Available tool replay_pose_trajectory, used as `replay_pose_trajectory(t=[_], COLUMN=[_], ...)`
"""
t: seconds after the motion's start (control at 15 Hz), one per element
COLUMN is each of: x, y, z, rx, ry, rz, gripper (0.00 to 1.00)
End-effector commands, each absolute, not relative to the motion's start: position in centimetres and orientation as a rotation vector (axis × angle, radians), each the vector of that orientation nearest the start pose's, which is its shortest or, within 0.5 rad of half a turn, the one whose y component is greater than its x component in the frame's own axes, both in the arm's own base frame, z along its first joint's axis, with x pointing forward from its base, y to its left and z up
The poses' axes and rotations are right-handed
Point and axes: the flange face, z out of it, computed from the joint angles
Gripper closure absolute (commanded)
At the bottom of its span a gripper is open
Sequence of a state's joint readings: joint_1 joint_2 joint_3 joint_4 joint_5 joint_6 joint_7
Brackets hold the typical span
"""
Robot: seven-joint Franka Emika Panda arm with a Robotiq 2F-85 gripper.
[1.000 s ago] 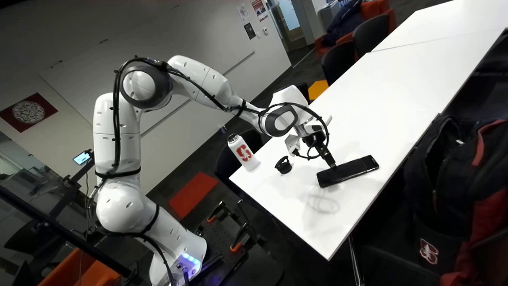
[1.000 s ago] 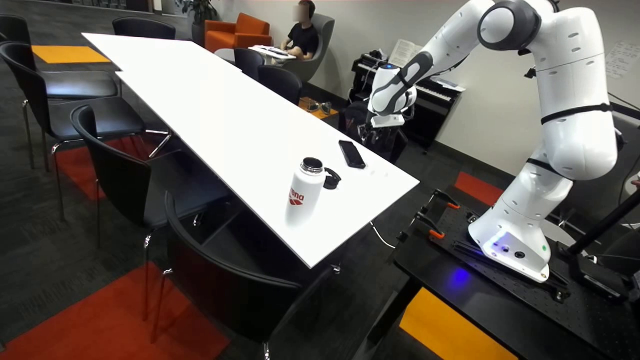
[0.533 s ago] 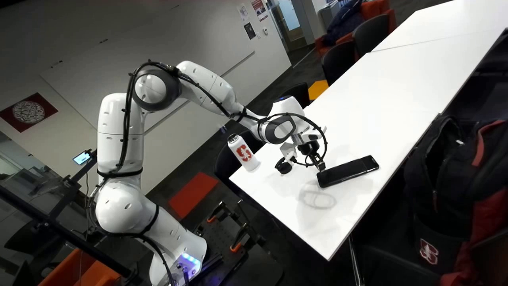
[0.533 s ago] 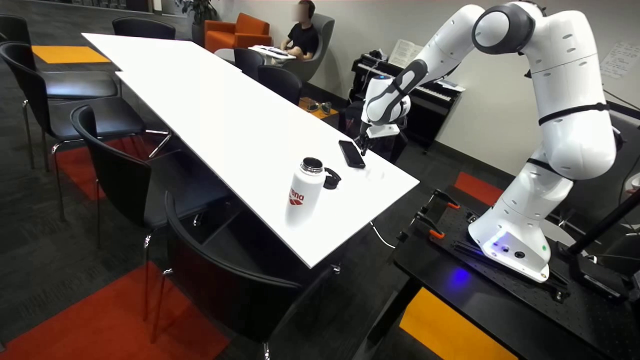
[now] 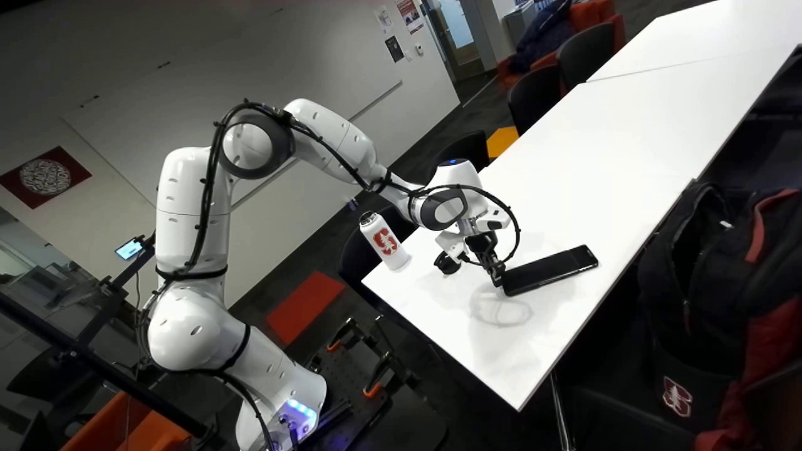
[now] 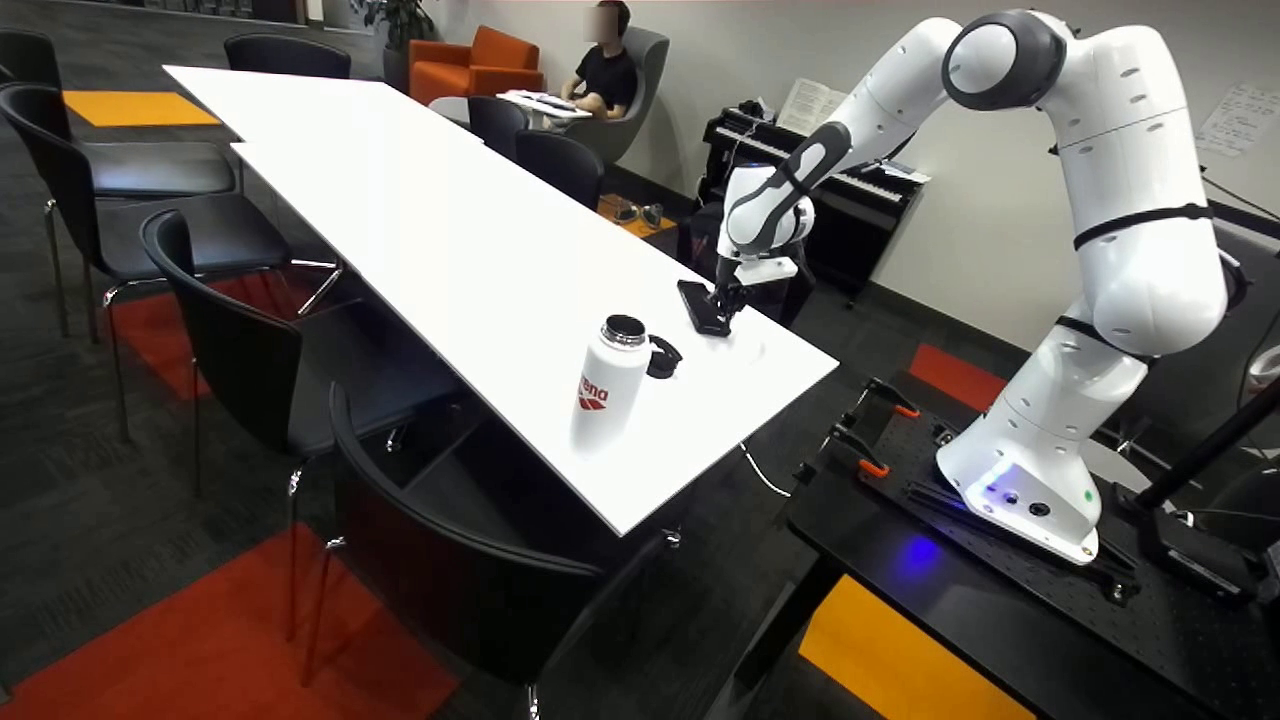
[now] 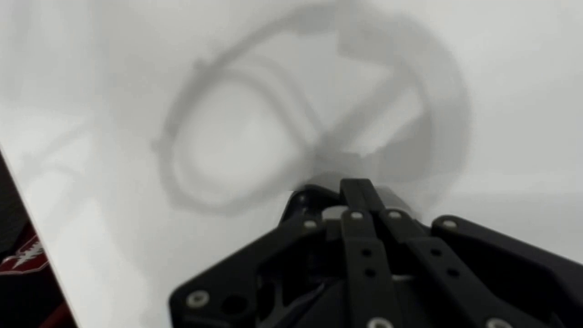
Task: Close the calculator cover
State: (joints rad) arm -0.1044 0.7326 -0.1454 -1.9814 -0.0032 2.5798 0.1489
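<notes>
The wrist view records what both exterior views leave too small to judge: the jaws of the gripper [image 7: 365, 193] are clenched, the two fingertips [image 7: 353, 189] side by side and meeting; that view gives only a dark, rounded end of the calculator [image 5: 548, 270], mostly hidden under the fingers, whereas an exterior view gives nearly all of it, flat on the table [image 5: 626, 163] toward the right edge, its left end just beside the fingertips; contact cannot be determined; the cover cannot be told apart from the body. The backpack [image 5: 708, 269] shows at right in an exterior view; the seated person [image 6: 607, 80] and the piano [image 6: 865, 225] show at the far side in an exterior view.

The bottle [image 6: 612, 385] stands upright, its mouth uncovered and dark, contents not discernible; it bears a red emblem [image 5: 385, 241] in an exterior view and red lettering [image 6: 593, 394] in an exterior view; the round black cap [image 6: 663, 357], with a raised loop, lies near it.

The table is smooth and white, crossed in the wrist view by a soft looped shadow [image 7: 167, 155]; the calculator is slim, rectangular and black, glossy along its edge; the gripper's fingers are black, square-tipped and set with screw heads; the arm [image 5: 188, 207] is hard white shell with grey discs and strapped black cable; the backpack is dark cloth with red trim.
</notes>
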Motion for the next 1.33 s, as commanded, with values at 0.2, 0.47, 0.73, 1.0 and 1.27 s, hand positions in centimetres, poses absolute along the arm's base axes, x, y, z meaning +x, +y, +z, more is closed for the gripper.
replay_pose_trajectory(t=[0.2, 0.47, 0.73, 1.0, 1.27], x=[57.0, 57.5, 58.1, 58.8, 59.8], y=[-14.8, -14.1, -13.6, -13.9, -15.6], z=[8.0, 6.7, 5.4, 5.5, 6.0], rx=[-3.124, -3.152, -3.199, -3.228, -3.235], ry=[0.500, 0.476, 0.453, 0.468, 0.526], rz=[0.401, 0.420, 0.351, 0.284, 0.215], gripper=[1.00, 1.00, 1.00, 1.00, 1.00])
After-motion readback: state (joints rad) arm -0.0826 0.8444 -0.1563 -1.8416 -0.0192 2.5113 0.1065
